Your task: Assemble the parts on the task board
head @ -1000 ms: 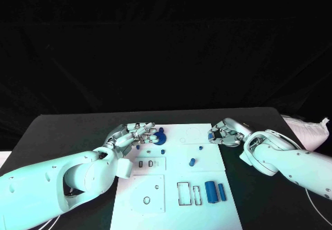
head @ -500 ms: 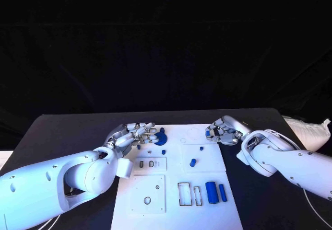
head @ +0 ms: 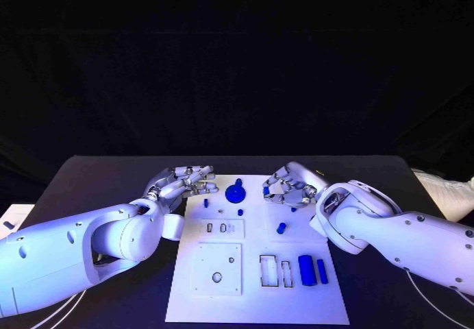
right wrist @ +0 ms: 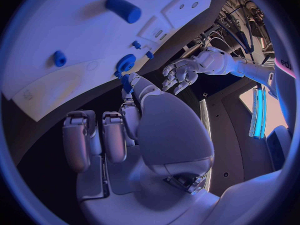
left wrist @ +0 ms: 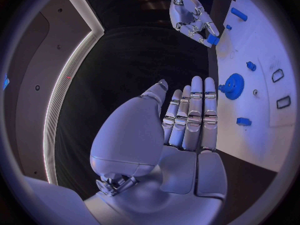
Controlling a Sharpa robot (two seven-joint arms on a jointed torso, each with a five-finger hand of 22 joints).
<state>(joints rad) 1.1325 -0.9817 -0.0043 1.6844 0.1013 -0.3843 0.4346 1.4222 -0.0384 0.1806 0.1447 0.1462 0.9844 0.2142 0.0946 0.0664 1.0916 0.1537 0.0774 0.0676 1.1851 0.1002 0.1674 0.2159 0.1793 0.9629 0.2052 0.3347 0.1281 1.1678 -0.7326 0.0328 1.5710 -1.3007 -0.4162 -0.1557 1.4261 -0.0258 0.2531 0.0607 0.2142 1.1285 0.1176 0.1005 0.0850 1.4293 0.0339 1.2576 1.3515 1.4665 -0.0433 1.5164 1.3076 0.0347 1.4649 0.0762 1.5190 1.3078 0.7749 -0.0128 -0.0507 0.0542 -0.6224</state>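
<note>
- Right hand (head: 288,186) above board (head: 259,288) far edge; fingers pinch a small blue part (left wrist: 213,40)
- Left hand (head: 183,182) beside gear (head: 236,192); fingers released, holding nothing

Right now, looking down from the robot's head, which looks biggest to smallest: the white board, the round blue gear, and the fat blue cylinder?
1. task board, by far the largest.
2. blue gear and blue cylinder look about alike; the cylinder lies nearer the camera, so I won't rank them.
</note>
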